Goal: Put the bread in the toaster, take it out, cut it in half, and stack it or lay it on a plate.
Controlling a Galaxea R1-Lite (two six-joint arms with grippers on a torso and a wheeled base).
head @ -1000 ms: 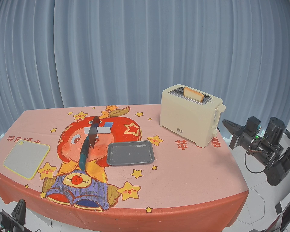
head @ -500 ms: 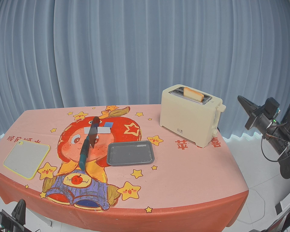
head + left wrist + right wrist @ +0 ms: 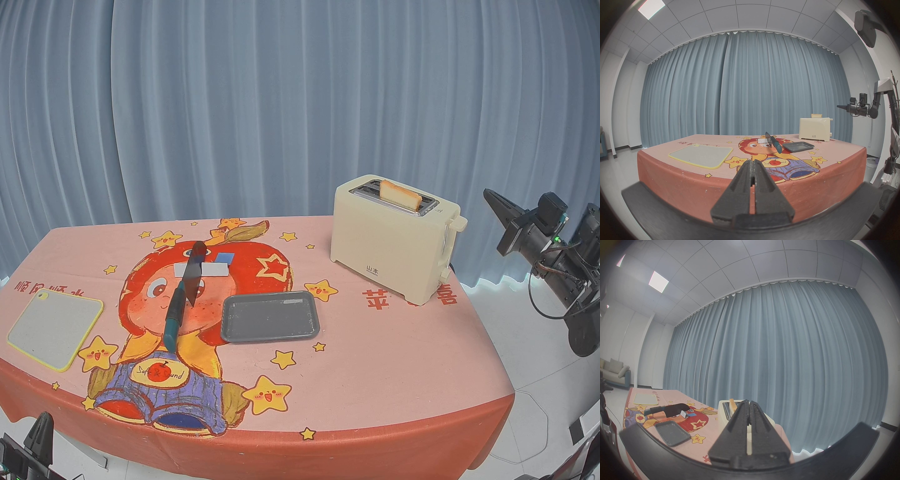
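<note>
A slice of bread (image 3: 400, 194) stands up out of a slot of the cream toaster (image 3: 394, 240) at the table's back right. My right gripper (image 3: 489, 194) hangs shut in the air to the right of the toaster, at about the height of its top and pointing toward it. In the right wrist view the shut fingers (image 3: 747, 407) stand in front of the toaster (image 3: 722, 410) and bread (image 3: 732, 404). The left gripper (image 3: 753, 165) is shut, low off the table's front left corner (image 3: 39, 431). A grey plate (image 3: 270, 316) lies mid-table.
A teal-handled knife (image 3: 180, 300) leans with its blade on a small white rest (image 3: 214, 269), left of the plate. A grey cutting board (image 3: 53, 328) with a yellow rim lies at the table's left edge. Blue curtains hang behind the table.
The right arm has risen from beside the table's right edge to the height of the toaster's top, then edged a little toward the toaster. Everything on the table stayed put.
</note>
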